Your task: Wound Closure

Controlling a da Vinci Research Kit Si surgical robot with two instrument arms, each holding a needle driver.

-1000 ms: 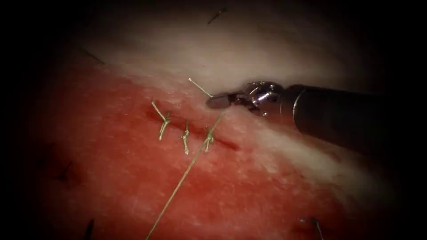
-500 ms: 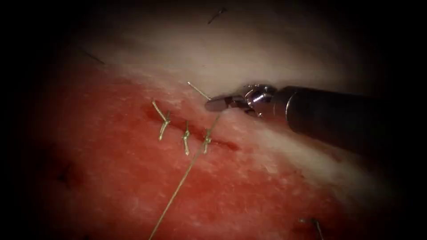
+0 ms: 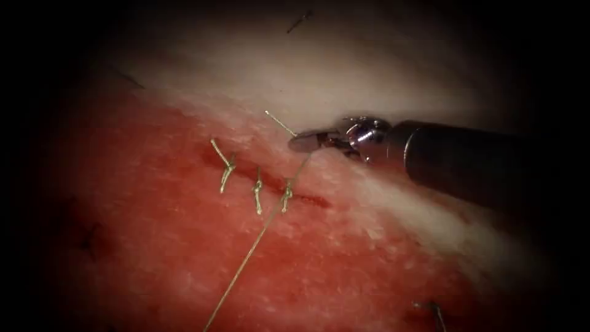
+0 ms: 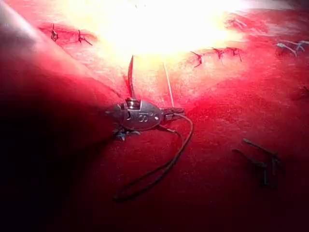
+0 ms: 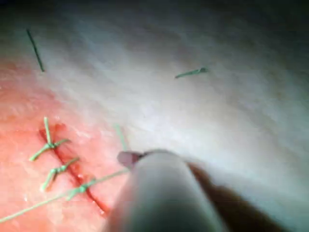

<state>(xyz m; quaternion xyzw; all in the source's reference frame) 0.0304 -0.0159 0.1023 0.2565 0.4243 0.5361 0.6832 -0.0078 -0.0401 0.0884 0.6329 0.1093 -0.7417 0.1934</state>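
Holding the thread just above the third knot, the right tool keeps its jaws closed on it, on the right side of the cut. To do this well, I think the pull should be gentle, because the tissue looks soft and wet. Three stitches carry short stiff ends; a curved needle is visible by the left tool, and the long strand runs thin and straight
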